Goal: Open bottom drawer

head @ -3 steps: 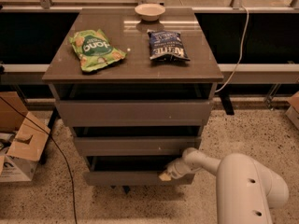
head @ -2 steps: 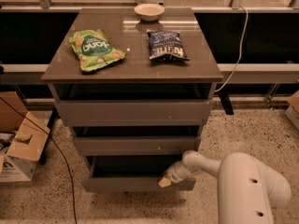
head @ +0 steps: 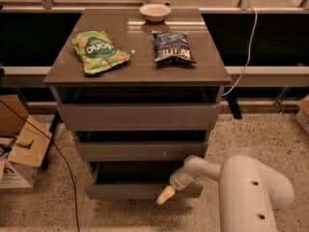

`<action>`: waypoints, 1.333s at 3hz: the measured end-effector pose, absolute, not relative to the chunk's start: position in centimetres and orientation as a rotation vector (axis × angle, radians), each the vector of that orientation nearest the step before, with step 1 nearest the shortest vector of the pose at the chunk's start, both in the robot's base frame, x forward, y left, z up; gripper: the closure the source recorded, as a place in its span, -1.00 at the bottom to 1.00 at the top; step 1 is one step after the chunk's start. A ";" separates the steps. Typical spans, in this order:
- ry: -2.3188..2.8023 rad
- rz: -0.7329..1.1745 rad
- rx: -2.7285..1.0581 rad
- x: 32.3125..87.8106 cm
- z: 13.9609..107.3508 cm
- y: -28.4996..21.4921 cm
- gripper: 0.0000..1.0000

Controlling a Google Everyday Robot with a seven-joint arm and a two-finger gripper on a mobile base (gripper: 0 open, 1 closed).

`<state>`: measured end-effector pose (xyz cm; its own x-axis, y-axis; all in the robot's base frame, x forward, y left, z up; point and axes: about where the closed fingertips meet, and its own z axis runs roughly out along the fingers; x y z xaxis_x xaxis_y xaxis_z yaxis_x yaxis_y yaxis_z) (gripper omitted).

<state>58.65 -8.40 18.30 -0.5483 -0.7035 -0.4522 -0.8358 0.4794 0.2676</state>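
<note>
The bottom drawer is the lowest of the cabinet's three grey-brown fronts. It stands pulled out a little towards me, and a dark gap shows above its front. The middle drawer front and the top drawer front sit further back. My gripper reaches in from the lower right on a white arm. Its pale tip hangs in front of the right part of the bottom drawer's front, near its bottom edge.
On the cabinet top lie a green snack bag, a blue chip bag and a small white bowl. Cardboard boxes stand on the floor at the left, with a black cable beside them. A white cable hangs at the right.
The bottom drawer has slid out further towards me, and my gripper has moved towards me with its front.
</note>
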 end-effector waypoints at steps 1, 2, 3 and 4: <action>2.510 0.724 -1.317 55.4 16.9 -9.5 -0.94; 2.511 0.725 -1.318 55.3 17.0 -9.6 -0.49; 2.511 0.725 -1.318 55.3 17.1 -9.6 -0.02; 2.565 0.773 -1.343 50.9 17.1 -10.3 0.44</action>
